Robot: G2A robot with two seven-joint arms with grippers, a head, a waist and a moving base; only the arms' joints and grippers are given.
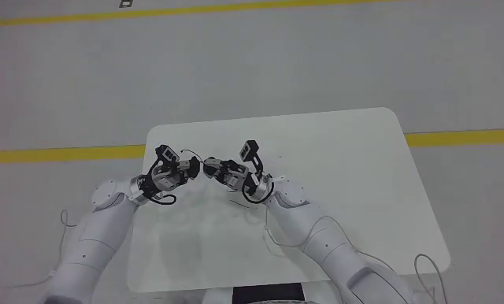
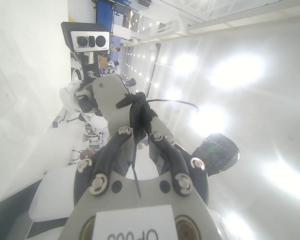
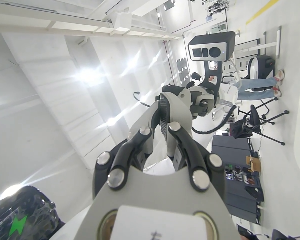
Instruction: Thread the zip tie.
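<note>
Step in hand, as I read it: pre-threading, lining up. The zip tie [image 2: 135, 156] is up in the air between both arms, not looped, and no end is through the head that I can see. My left gripper [image 2: 138, 106] has its jaws closed down on the strap. The strap runs lengthwise between them, its straight end [image 2: 139, 194] pointing back toward the wrist. Past the tips it bends off into a curved end [image 2: 197, 110] that hangs free, touching nothing. There's a small lump on that curved end, likely the head, too small to call. My right gripper [image 3: 166, 98] sits tip to tip against the left, jaws narrow, pinched together right where the strap leaves the left jaws. I judge it has the tie too, though the contact itself is hidden behind the pads. From above, both grippers meet over the far left part of the surface [image 1: 354, 186], with the tie held well clear of it. Next move, my call: both holds sit mid-strap and both ends are loose, so one arm needs to let go and retake near an end. Then the strap has to bend round so tail meets head square — small slot, thin floppy strap, so a slow approach and fine alignment. Risk: the strap slips or springs out of the one remaining hold during the regrasp.
</note>
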